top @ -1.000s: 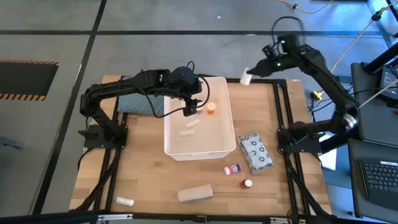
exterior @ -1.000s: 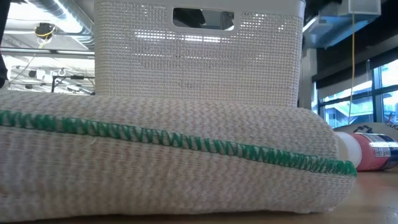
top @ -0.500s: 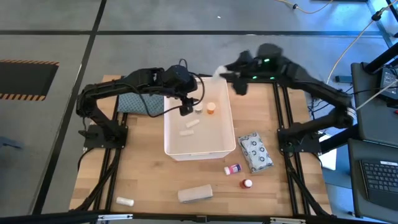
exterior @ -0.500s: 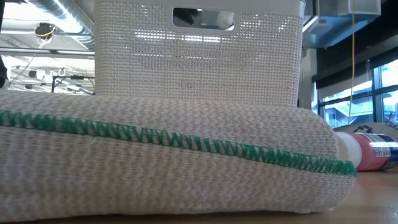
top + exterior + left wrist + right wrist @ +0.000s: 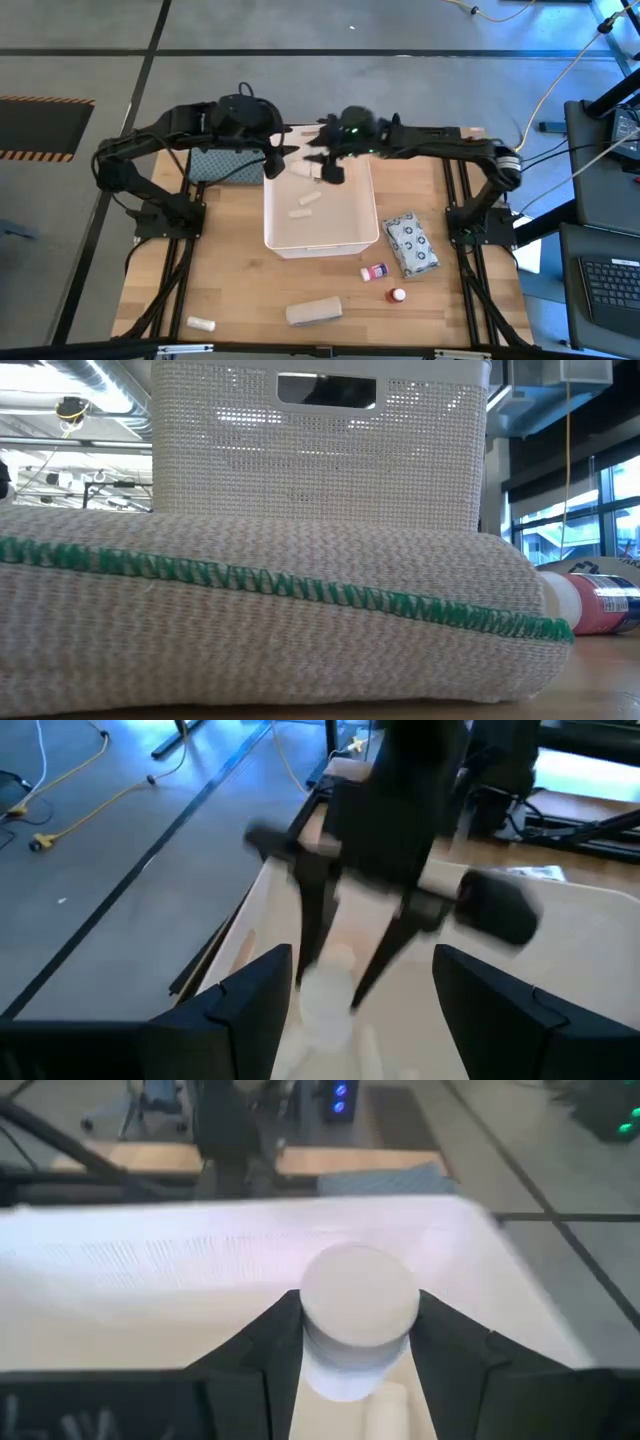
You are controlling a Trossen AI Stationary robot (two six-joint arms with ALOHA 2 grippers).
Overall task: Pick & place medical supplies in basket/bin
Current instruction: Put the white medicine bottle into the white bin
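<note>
Hovering over tub [image 5: 272,232] top edge, upper centre of high view: right gripper [image 5: 352,1365] clenched on white bottle [image 5: 358,1318], gripped across round sides. Bottle looks smooth, firm; gentle pinch enough. Left gripper [image 5: 350,982] alongside, fingers spread, holding nothing.

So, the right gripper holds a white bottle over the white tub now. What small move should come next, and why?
Probably open the fingers to drop it. The right gripper is shut on the white bottle, and the high view shows it above the far end of the tub. The left gripper, open, sits by the tub's far left corner, apparently out of the way.
</note>
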